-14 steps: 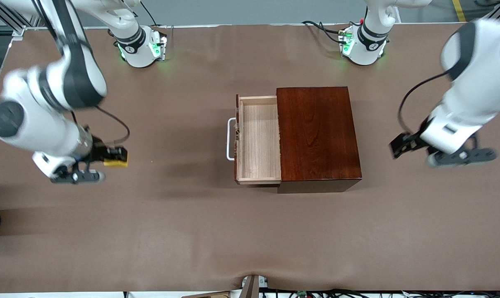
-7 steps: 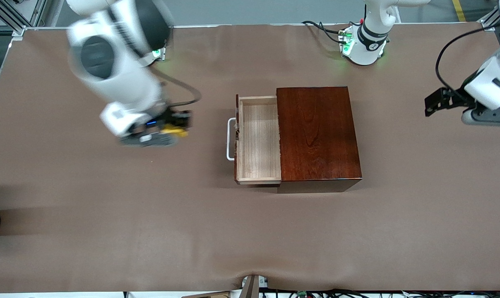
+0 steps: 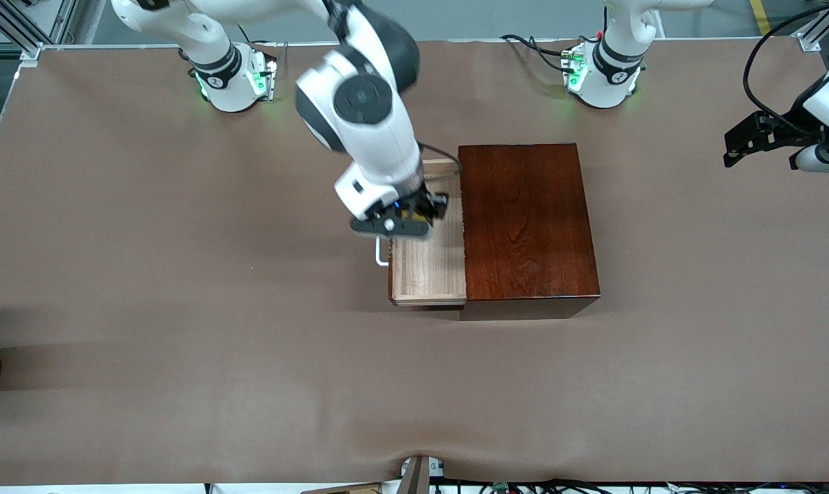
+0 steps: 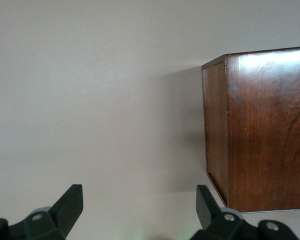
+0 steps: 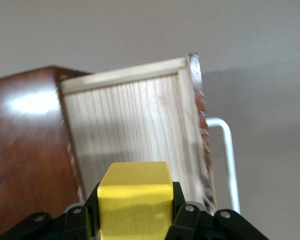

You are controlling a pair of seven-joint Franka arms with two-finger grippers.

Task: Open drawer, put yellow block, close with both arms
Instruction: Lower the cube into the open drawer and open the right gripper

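The pale wood drawer stands pulled out of the dark reddish-brown box, its white handle toward the right arm's end of the table. My right gripper is over the open drawer and is shut on the yellow block. The drawer's tray and handle show in the right wrist view, and the tray holds nothing. My left gripper is open and empty, raised over the table at the left arm's end. The box shows in the left wrist view.
The brown table cover spreads round the box. The arms' green-lit bases stand along the edge farthest from the front camera. Cables lie near the left arm's base.
My right arm has carried the yellow block from the right arm's end of the table to over the open drawer. My left gripper has drawn away from the box and higher.
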